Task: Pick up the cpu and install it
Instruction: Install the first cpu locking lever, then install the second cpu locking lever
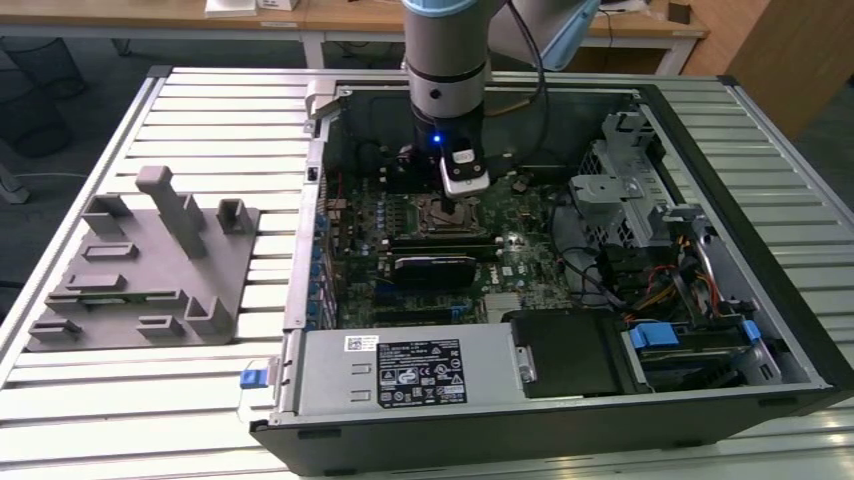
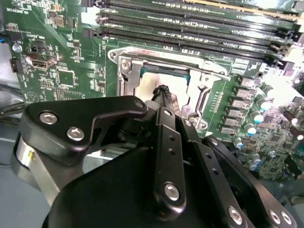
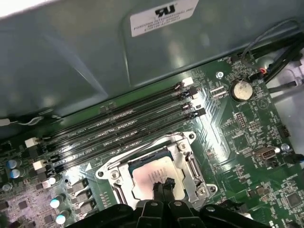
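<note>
The cpu (image 3: 151, 175) lies inside the socket (image 3: 185, 164) on the motherboard (image 1: 514, 235), in the open case (image 1: 747, 330) on the bench (image 1: 200, 120). The gripper (image 3: 161, 186) sits just above it, jaws closed together, apparently holding nothing. Judged from this, any press should be light and square. Both wrist views show the chip; the exterior view shows the grey block (image 1: 140, 265) near the bench's edge.

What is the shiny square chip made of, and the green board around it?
The cpu looks like pale brushed metal on top: it gleams silver in its socket, right under the gripper. The green board looks like glossy lacquered circuit board, probably fibreglass, with fine printed lines and small soldered parts.
</note>
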### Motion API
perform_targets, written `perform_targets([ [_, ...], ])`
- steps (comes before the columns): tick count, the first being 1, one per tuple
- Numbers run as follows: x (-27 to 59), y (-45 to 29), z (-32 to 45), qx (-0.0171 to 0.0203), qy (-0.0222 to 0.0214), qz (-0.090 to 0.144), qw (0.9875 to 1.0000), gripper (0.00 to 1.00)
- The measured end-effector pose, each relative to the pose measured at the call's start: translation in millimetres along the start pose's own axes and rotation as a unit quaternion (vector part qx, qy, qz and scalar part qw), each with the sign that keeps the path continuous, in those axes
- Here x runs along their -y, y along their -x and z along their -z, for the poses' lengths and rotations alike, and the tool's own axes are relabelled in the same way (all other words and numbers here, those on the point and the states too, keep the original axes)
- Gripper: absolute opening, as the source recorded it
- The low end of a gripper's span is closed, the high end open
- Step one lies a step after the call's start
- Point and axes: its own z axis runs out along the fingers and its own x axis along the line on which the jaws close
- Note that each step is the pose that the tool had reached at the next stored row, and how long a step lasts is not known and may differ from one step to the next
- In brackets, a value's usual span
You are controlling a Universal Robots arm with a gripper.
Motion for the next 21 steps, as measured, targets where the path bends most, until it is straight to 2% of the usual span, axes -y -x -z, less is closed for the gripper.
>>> perform_targets([
  [2, -0.6, 0.5, 7.0, 0.0000, -0.0001, 0.000, 1.0000, 0.11],
  [5, -1.2, 1.0, 13.3, 0.0000, 0.0000, 0.000, 1.0000, 0.11],
  [18, -1.3, 1.0, 14.4, 0.0000, -0.0001, 0.000, 1.0000, 0.11],
  [21, -1.5, 1.2, 16.8, 0.0000, -0.0002, 0.000, 1.0000, 0.11],
])
